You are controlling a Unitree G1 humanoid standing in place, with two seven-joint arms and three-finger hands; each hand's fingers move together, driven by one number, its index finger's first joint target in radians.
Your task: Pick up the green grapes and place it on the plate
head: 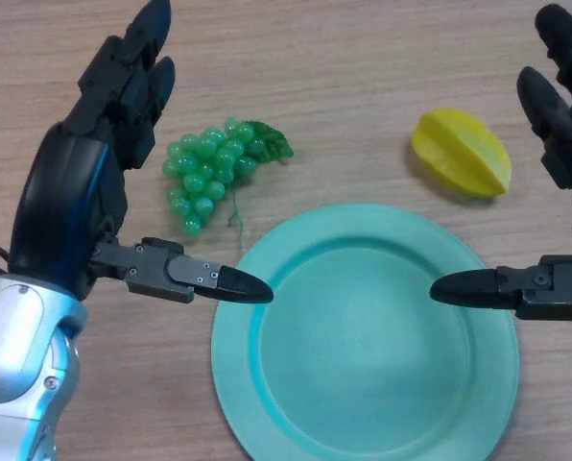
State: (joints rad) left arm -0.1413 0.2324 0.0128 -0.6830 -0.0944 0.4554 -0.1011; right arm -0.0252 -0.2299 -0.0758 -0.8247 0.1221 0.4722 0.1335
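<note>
Green grapes (pixel 212 171) lay on desk (pixel 363 58), upper left of centre, just beyond teal plate (pixel 267 384) rim. Left hand (pixel 104 144) beside bunch, fingers straight, empty. Right hand (pixel 564 192) at right edge, fingers spread, empty. Star fruit (pixel 462 154) upper right. Best approach probably: left hand closes around bunch body, avoiding stem.

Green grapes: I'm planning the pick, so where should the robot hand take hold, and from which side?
Probably around the broad middle of the green grapes, from the robot's left, where the open left robot hand already sits beside them. The bunch lies flat on the table, leaf at its upper right, thin stem trailing toward the plate; both look too slight to grip.
</note>
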